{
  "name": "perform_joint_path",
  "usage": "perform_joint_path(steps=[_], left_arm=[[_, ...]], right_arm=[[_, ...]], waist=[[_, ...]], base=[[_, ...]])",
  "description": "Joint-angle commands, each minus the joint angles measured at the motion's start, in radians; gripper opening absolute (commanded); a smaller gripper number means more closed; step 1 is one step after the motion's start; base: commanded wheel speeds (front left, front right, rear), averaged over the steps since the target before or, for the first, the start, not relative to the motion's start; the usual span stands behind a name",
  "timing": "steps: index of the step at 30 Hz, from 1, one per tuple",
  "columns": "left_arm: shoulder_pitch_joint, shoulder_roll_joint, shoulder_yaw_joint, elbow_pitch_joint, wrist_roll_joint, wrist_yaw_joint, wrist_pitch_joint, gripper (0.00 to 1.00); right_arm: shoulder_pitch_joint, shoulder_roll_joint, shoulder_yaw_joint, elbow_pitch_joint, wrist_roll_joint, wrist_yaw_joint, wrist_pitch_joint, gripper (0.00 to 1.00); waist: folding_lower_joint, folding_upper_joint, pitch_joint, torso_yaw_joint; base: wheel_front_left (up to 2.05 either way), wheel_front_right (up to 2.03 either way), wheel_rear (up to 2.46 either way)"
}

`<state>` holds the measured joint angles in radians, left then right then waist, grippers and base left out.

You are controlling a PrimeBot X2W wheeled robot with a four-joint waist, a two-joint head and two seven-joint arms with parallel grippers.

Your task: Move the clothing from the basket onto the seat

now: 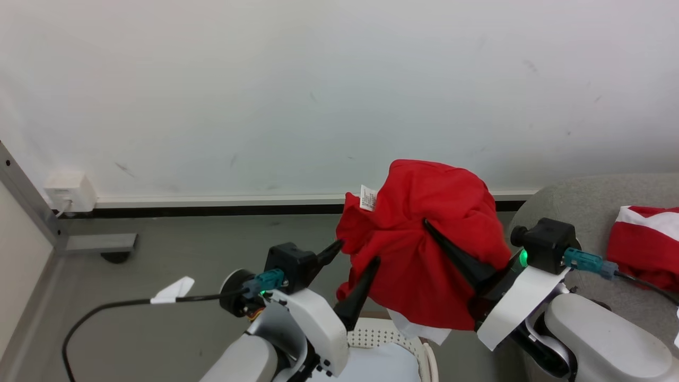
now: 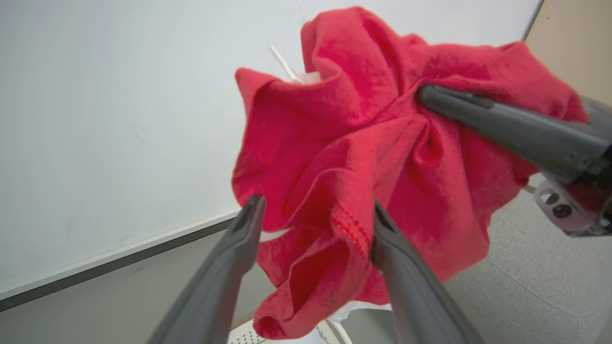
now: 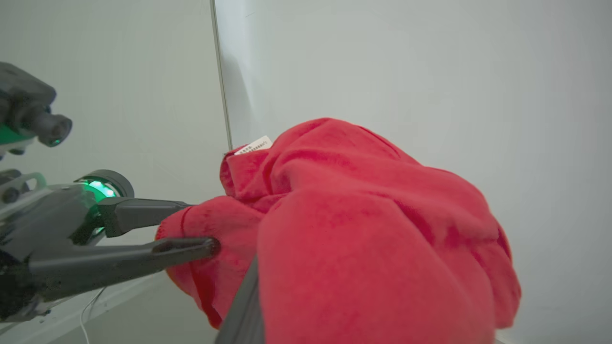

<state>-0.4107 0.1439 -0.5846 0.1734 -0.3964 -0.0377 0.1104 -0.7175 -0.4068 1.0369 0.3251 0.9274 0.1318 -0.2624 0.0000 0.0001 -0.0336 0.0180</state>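
Red fabric bunched into a loose ball, the garment hangs in the air above the basket. Its folds are drawn together where one dark finger of my right end effector presses in. The other finger is buried under the cloth, and the pinch looks closed on the fabric. A white label sticks up at the garment's upper left edge, and a white band droops from its underside. My left end effector stands at the garment's left side with its fingers spread wide, gripping nothing. In the left wrist view a hemmed fold hangs between them and brushes one finger. Below, part of the basket's perforated wall is in sight, with a pale sheet lying inside. To the right is the grey seat. On it rests a second garment, red with a broad white stripe, well apart from the one I hold. Behind everything rises a white wall with a pale skirting, and grey floor lies beneath. A small white box sits on the wall at far left.
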Motion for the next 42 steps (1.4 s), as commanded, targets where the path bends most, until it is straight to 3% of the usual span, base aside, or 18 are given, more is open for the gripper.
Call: perform_joint_path(steps=[1,9,19,25,32,37,42], left_arm=[[0.013,0.002,-0.002,0.011,0.008,0.002,-0.016,1.00],[0.020,-0.016,-0.021,0.060,0.011,-0.003,-0.078,1.00],[0.011,-0.044,-0.056,0.080,0.004,-0.020,-0.145,1.00],[-0.008,-0.059,-0.090,0.089,0.016,-0.031,-0.186,1.00],[-0.045,-0.075,-0.146,0.109,0.024,-0.051,-0.227,1.00],[-0.090,-0.080,-0.175,0.120,0.031,-0.062,-0.244,1.00],[-0.144,-0.081,-0.183,0.113,0.040,-0.068,-0.262,1.00]], right_arm=[[0.016,-0.009,-0.015,0.002,-0.013,-0.002,-0.003,0.00],[0.044,-0.029,-0.087,0.007,-0.059,-0.002,-0.003,0.00],[0.078,-0.067,-0.165,0.023,-0.102,-0.002,-0.003,0.00],[0.099,-0.097,-0.270,0.060,-0.110,-0.002,-0.003,0.00],[0.045,-0.116,-0.475,0.174,-0.099,-0.002,-0.003,0.00],[-0.084,-0.144,-0.591,0.314,-0.126,-0.002,-0.003,0.00],[-0.238,-0.178,-0.774,0.465,-0.162,-0.002,-0.003,0.00]], waist=[[0.0000,-0.0001,0.001,-0.005],[0.0000,-0.0001,0.016,-0.061],[0.0000,-0.0001,0.054,-0.195],[0.0000,-0.0001,0.108,-0.245],[0.0000,-0.0001,0.199,-0.227],[0.0000,-0.0001,0.280,-0.182],[0.0000,-0.0001,0.382,-0.126]], base=[[0.00,0.00,0.00],[0.00,0.00,0.00],[0.00,0.00,0.00],[0.00,0.00,0.00],[0.00,0.00,0.00],[0.00,0.00,0.00],[0.00,0.00,0.00]])
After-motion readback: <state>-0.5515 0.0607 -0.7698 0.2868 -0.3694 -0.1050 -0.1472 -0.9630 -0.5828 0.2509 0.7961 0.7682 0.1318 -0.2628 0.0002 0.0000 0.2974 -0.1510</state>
